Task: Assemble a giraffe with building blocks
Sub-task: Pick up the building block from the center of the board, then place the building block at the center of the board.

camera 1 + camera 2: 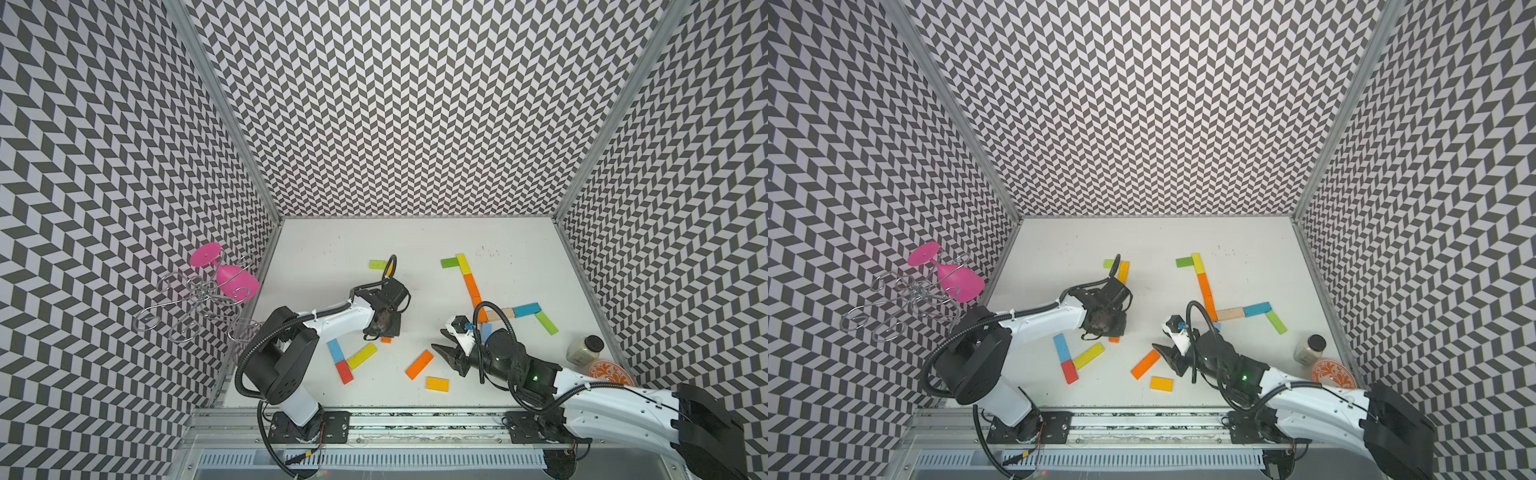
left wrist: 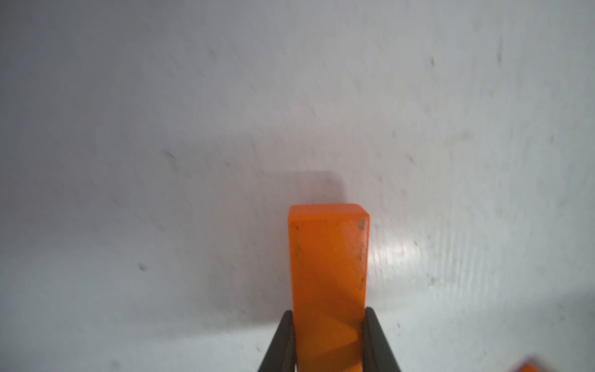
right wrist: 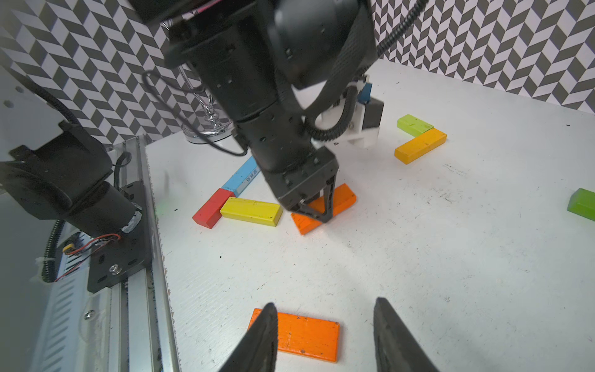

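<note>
My left gripper is shut on the middle of an orange block that it holds just above the white table; in a top view only a sliver of that block shows under the left gripper. My right gripper is open and hovers over another flat orange block, holding nothing. The partly built giraffe lies at the back right: green head, yellow and orange neck, wood-coloured and blue body, green leg.
Loose blocks lie near the front: blue, red, yellow, amber, and a light green one further back. A jar and an orange plate stand at the right wall. A wire rack with a pink glass hangs left.
</note>
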`<state>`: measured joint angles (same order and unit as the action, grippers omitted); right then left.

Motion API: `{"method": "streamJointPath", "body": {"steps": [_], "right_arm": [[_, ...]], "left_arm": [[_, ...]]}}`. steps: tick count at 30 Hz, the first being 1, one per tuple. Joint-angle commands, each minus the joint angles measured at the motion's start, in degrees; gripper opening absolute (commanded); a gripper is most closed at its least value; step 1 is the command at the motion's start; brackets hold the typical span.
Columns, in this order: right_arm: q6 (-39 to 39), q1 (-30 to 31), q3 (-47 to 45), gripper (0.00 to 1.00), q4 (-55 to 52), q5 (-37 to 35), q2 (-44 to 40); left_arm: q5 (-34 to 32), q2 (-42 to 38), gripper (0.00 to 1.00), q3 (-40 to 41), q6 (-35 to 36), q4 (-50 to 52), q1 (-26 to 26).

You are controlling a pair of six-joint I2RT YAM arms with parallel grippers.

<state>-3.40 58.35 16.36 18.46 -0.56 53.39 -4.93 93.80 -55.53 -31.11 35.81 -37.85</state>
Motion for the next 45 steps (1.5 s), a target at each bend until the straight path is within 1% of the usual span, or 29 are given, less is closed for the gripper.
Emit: {"method": "streamJointPath", "body": {"steps": [1, 4, 11, 14, 16, 18, 20, 22, 23, 25, 27, 28, 29, 31, 35, 40, 45], "right_arm": [[0.94, 0.28, 1.83, 0.47, 2.11, 0.43, -0.56], [1.10, 0.28, 2.16, 0.47, 2.20, 0.36, -0.48], [1.11, 0.28, 2.80, 0.47, 2.47, 0.47, -0.34], [1.09, 0.32, 2.97, 0.47, 2.55, 0.39, -0.62], [1.19, 0.28, 3.14, 0.47, 2.37, 0.30, -0.74], [1.31, 0.28, 3.33, 0.47, 2.25, 0.21, -0.83], [1.54, 0.29, 3.50, 0.47, 2.11, 0.36, -0.83], [1.49, 0.28, 3.50, 0.47, 2.22, 0.38, -0.89], [1.52, 0.28, 3.50, 0.47, 2.30, 0.45, -0.75], [1.53, 0.32, 3.42, 0.47, 2.62, 0.49, -0.45], [1.55, 0.28, 3.55, 0.47, 2.73, 0.60, -0.22], [1.49, 0.28, 3.59, 0.47, 2.72, 0.66, -0.15], [1.48, 0.28, 3.59, 0.47, 2.72, 0.79, -0.18], [1.51, 0.28, 3.59, 0.47, 2.57, 0.71, -0.30], [1.92, 0.28, 3.42, 0.47, 2.48, 0.56, -0.48], [1.68, 0.29, 3.49, 0.47, 2.64, 0.56, -0.06], [1.53, 0.28, 3.42, 0.47, 2.81, 0.56, -0.04]], "left_arm": [[-1.97, 1.20, 0.18, -3.41, 4.15, 1.39, 2.85], [0.17, 2.70, 0.19, -4.35, 5.37, -0.02, 4.79], [1.65, 7.04, 0.21, -8.20, 6.80, -0.79, 5.67], [2.11, 9.12, 0.25, -10.01, 7.38, -0.57, 6.18], [2.20, 9.81, 0.30, -10.94, 7.56, -0.65, 6.51], [2.12, 10.04, 0.40, -11.61, 7.62, -0.83, 6.90], [1.81, 10.42, 0.48, -12.38, 7.72, -0.51, 7.17], [1.45, 10.94, 0.48, -13.17, 7.82, -0.05, 7.26], [1.41, 11.17, 0.46, -13.49, 7.82, 0.04, 7.26], [1.49, 11.79, 0.34, -14.20, 7.82, 0.18, 7.22], [1.23, 12.35, 0.29, -14.68, 7.82, 0.44, 7.26], [1.24, 12.67, 0.30, -14.89, 7.82, 0.54, 7.26], [1.36, 12.87, 0.34, -15.07, 7.90, 0.64, 7.26], [1.78, 13.08, 0.48, -15.06, 8.00, 0.92, 7.26], [1.37, 11.71, 0.58, -14.20, 7.91, 1.18, 6.91], [1.24, 9.64, 0.59, -12.30, 7.93, 2.42, 5.34], [1.70, 7.07, 0.57, -6.59, 6.71, 0.90, 3.92]]}}
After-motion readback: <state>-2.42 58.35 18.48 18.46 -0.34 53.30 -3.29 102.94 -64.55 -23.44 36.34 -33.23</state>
